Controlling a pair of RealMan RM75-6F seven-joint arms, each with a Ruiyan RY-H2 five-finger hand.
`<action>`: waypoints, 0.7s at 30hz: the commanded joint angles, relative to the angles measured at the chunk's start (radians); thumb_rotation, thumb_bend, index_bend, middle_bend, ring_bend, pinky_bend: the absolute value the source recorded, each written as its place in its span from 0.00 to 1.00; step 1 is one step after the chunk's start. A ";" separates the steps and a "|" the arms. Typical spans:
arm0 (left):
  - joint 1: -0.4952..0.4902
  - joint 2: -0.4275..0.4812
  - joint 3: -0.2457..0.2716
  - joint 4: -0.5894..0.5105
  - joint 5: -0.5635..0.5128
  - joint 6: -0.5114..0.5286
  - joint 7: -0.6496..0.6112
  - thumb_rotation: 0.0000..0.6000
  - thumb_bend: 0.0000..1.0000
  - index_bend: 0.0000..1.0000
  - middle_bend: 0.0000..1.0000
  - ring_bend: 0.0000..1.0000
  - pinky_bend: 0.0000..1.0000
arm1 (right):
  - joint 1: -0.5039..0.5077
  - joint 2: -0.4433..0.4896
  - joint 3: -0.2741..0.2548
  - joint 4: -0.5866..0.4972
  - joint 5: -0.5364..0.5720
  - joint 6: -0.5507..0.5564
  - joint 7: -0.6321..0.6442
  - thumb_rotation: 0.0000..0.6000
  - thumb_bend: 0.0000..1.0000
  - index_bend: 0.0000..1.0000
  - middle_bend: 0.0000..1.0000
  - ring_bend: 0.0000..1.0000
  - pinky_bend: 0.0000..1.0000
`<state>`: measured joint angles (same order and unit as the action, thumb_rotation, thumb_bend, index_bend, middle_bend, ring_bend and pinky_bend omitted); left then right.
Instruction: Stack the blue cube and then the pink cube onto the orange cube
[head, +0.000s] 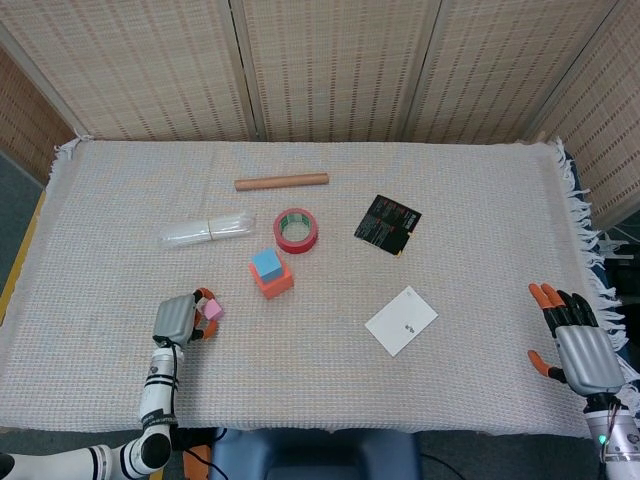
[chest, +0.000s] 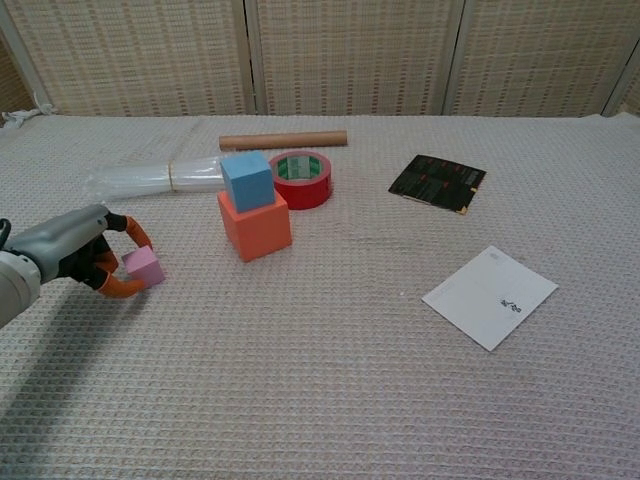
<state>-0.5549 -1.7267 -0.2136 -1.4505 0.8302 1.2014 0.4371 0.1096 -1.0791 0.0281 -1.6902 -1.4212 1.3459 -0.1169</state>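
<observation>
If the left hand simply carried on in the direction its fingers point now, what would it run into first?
The left hand already has the pink cube between its fingertips, so that comes first. Beyond it, the line seems to run towards the orange cube carrying the blue cube, though depth is hard to judge.

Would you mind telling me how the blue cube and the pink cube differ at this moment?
The blue foam cube sits on top of the orange cube, while the small pink cube lies on the woven cloth. The blue cube looks larger than the pink one. No hand is near the blue cube; the left hand has its orange-tipped fingers closed around the pink cube. Both are plain, single-coloured cubes.
</observation>
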 joint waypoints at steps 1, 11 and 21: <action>0.001 -0.001 0.000 0.000 0.005 0.003 0.001 1.00 0.29 0.35 1.00 1.00 1.00 | 0.000 0.000 0.000 0.000 0.000 0.000 0.000 1.00 0.18 0.00 0.00 0.00 0.00; 0.011 -0.006 0.000 0.007 0.018 0.012 0.013 1.00 0.29 0.39 1.00 1.00 1.00 | 0.000 -0.001 0.000 0.000 0.001 -0.001 -0.003 1.00 0.18 0.00 0.00 0.00 0.00; 0.012 -0.014 -0.010 0.015 0.029 0.005 0.010 1.00 0.29 0.42 1.00 1.00 1.00 | 0.001 0.001 -0.001 -0.001 0.004 -0.005 -0.004 1.00 0.18 0.00 0.00 0.00 0.00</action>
<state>-0.5432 -1.7404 -0.2233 -1.4355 0.8592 1.2065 0.4467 0.1109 -1.0784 0.0274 -1.6916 -1.4177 1.3406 -0.1209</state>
